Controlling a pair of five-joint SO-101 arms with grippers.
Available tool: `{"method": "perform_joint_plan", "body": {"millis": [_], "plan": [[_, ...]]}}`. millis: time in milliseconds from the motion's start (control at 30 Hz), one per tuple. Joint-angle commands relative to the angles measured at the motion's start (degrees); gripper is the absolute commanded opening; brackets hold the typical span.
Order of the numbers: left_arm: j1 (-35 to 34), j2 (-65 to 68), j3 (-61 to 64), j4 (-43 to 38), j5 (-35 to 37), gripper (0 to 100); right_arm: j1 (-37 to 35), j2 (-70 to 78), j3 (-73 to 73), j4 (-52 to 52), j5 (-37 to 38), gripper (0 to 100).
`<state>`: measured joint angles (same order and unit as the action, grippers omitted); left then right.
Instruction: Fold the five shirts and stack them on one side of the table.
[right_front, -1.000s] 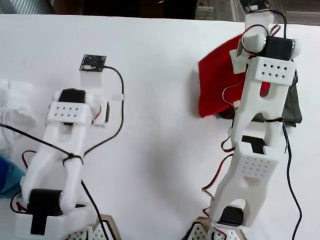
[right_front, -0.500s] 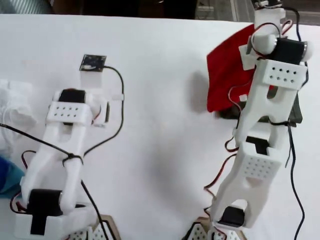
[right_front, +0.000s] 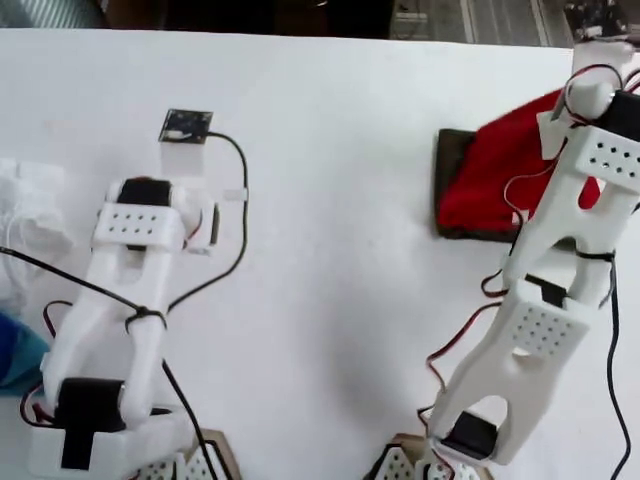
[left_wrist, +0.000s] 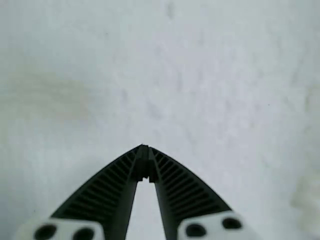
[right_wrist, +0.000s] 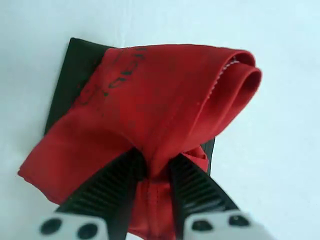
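Clamping a bunched red shirt (right_wrist: 150, 100) over the dark shirt (right_wrist: 70, 75), right hand (right_wrist: 152, 167)

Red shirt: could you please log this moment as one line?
right claw: shut on red shirt | over dark shirt | left claw: shut, empty

Place: a robotics lab or maker's workbench.
Arms: white 3D-printed plastic left arm (right_front: 125, 290) and matching right arm (right_front: 535, 335), both with perforated panels.
Wiring: thin red and black wires (right_front: 433, 362) running exposed along the arms.
Surface: flat white tabletop (right_front: 330, 120).
Electronics: small dark square circuit board (right_front: 186, 126) mounted on each arm's wrist.
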<state>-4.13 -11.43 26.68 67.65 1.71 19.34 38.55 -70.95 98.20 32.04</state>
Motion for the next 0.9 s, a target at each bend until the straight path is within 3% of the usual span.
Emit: {"method": "perform_joint_plan", "body": {"millis": [0,167,533,867], "plan": [[-0.18,-2.02,-0.4,-0.7,-0.26,3,1.45,2.15,-2.64,-2.51,0.97,2.0],[-0.35,-2.02,-0.31,-0.7,-0.26,3,1.45,2.24,-2.64,-3.3,1.67,2.0],[-0.44,-2.02,-0.22,-0.62,-0.26,3,-8.04,-7.25,-2.37,-3.03,1.58,2.0],[-0.44,-2.37,-0.31,-0.62,-0.26,3,-0.4,1.71,-2.55,-3.38,4.57,2.0]]}}
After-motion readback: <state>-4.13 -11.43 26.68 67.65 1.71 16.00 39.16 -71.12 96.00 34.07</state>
